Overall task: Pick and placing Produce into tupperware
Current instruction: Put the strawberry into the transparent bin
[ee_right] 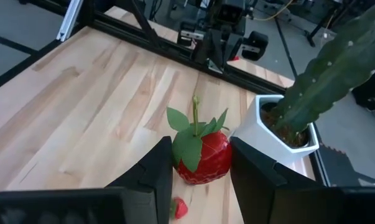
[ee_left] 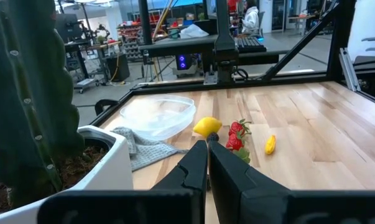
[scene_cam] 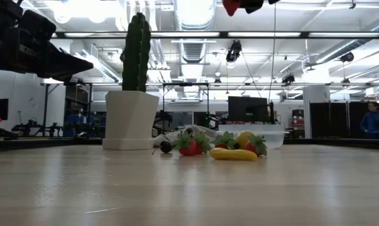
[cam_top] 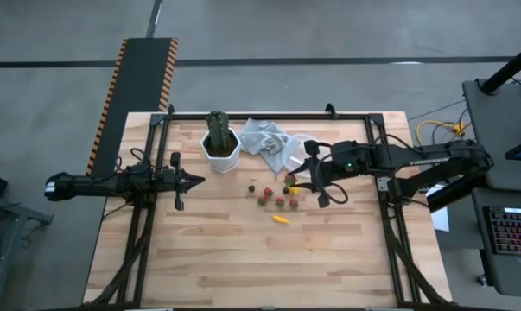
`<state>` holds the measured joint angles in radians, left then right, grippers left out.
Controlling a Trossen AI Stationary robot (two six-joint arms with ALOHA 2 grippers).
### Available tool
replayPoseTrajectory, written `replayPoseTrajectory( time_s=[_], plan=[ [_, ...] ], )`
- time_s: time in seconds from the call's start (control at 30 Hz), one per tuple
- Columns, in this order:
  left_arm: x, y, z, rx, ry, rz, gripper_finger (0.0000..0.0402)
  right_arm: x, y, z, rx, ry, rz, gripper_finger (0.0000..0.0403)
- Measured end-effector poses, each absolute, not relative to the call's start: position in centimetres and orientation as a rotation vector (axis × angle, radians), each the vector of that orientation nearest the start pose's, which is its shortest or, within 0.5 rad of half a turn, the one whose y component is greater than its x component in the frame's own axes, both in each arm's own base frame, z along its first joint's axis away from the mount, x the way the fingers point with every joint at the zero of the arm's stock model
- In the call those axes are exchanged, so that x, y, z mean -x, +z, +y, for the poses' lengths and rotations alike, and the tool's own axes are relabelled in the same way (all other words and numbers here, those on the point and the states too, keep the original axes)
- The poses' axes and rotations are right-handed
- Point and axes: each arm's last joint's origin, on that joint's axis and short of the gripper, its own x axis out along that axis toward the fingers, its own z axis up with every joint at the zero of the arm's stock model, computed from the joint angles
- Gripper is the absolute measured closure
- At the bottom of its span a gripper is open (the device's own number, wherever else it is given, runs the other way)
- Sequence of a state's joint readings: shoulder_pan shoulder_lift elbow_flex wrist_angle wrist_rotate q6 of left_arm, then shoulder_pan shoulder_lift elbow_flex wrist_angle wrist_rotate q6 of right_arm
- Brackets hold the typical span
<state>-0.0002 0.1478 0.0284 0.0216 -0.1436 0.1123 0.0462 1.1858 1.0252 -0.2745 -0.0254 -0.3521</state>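
My right gripper (ee_right: 203,168) is shut on a red strawberry with green leaves (ee_right: 201,154) and holds it high over the table, above the produce; the low view shows it at the top edge (scene_cam: 230,6). The other pieces lie on the wood: red strawberries (cam_top: 279,202), a dark piece (cam_top: 252,187), a yellow lemon (ee_left: 206,127) and a small yellow-orange piece (cam_top: 280,219). The see-through tupperware (cam_top: 296,152) stands beside the grey cloth (cam_top: 267,138), also seen in the left wrist view (ee_left: 157,116). My left gripper (cam_top: 196,180) is shut and hovers left of the produce. My right gripper pinches the strawberry by its red body (ee_right: 215,163), one finger (ee_right: 157,171) on each side. The fingers come from the table's right side, slanting down. The berry is lifted clear of the table with its green leaves and stem (ee_right: 194,118) sticking out past the fingertips.
A tall green cactus in a white hexagonal pot (cam_top: 219,147) stands at the far side, left of the cloth. A black frame (cam_top: 269,115) runs along the table's far edge. Bare wood lies toward the near edge (cam_top: 260,268).
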Motion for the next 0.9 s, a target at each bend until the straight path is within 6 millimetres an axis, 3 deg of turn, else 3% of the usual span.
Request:
replayPoseTrajectory(
  time_s=[0.4, 0.9],
  plan=[
    [-10.5, 16.3, 0.4, -0.119, 0.137, 0.106, 0.0402, -26.0, 32.8, -0.4, 0.343, 0.081, 0.428, 0.0282],
    [-10.5, 16.3, 0.4, -0.119, 0.138, 0.107, 0.0402, -25.3, 32.8, -5.8, 0.342, -0.120, 0.465, 0.0282]
  ],
)
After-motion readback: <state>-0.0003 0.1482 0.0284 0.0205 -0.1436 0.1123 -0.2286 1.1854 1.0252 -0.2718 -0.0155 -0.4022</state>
